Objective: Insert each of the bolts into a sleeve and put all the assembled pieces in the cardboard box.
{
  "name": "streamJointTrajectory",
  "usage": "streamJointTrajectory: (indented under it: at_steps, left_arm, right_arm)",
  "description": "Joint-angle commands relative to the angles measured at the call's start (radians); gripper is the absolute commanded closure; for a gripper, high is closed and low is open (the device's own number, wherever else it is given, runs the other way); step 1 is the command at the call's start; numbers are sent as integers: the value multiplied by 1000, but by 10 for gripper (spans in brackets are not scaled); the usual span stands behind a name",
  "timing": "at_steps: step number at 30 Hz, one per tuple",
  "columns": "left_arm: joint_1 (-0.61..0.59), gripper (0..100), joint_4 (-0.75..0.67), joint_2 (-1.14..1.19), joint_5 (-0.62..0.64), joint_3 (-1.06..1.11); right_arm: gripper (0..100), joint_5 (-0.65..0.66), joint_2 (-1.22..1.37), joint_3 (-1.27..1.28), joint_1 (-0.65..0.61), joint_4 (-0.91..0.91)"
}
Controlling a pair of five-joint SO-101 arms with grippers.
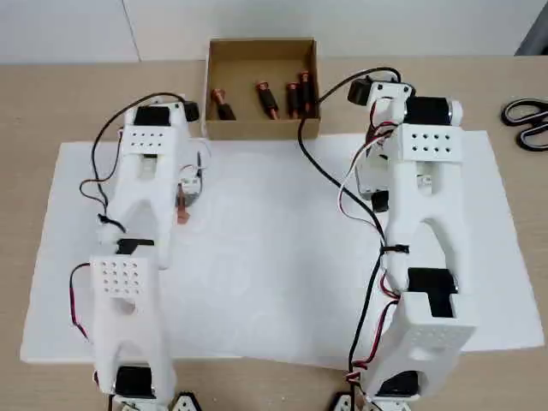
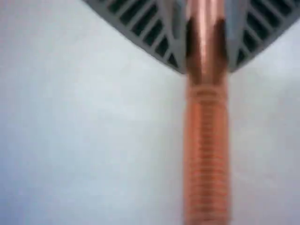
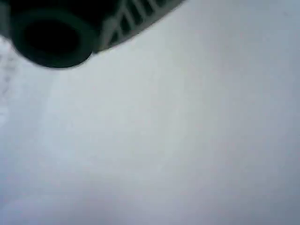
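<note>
Nearest you, both arm bases sit at the near edge of the table [image 1: 51, 103].

Mid-table, over the L side of the white sheet [image 1: 257, 282], your L gripper [image 1: 183, 199] is clamped on a copper bolt [image 2: 206, 140]. In the L wrist view the smooth shank sits btwn the two grey ribbed fingers [image 2: 140, 18], and the threaded part sticks out free over the sheet.

Over the R side, the R gripper [image 1: 378, 195] grips a black sleeve [image 3: 51, 40], seen end-on w/ its bore facing the wrist cam. Bolt and sleeve are well apart.

Farther off, the cardboard box [image 1: 257, 128] sits at the sheet's far edge, btwn the arms, open top up. Four assembled pieces lie on its floor, each w/ a copper end and a dark sleeve:
- one at the L [image 1: 223, 104]
- one in the centre [image 1: 268, 99]
- two close together by the R wall [image 1: 300, 92]

Far R, scissors [image 1: 527, 120] lie on bare table, cut off by the frame edge.

Hard to make out:
- You can't tell if the two R pieces touch.
- A black cable [image 1: 338, 184] crosses the box's near R corner.
- From above, the R arm covers most of its gripper.
- You can't tell if the bolt tip touches the sheet.
- The R wrist cam cuts off the sleeve's upper rim.
</note>
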Motion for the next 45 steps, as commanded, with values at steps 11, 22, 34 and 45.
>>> streamJointTrajectory:
  at_steps: [11,22,34,45]
  left_arm:
    - [44,994,18,-381,-643,-35]
    - [-17,994,20,-382,-1499,125]
    - [2,994,6,-376,-1847,286]
    - [2,909,6,-270,-1846,280]
  right_arm:
    - [995,3,-68,20,8,2]
    - [995,3,-68,23,5,2]
    - [995,3,-68,23,5,4]
    - [995,3,-67,25,5,4]
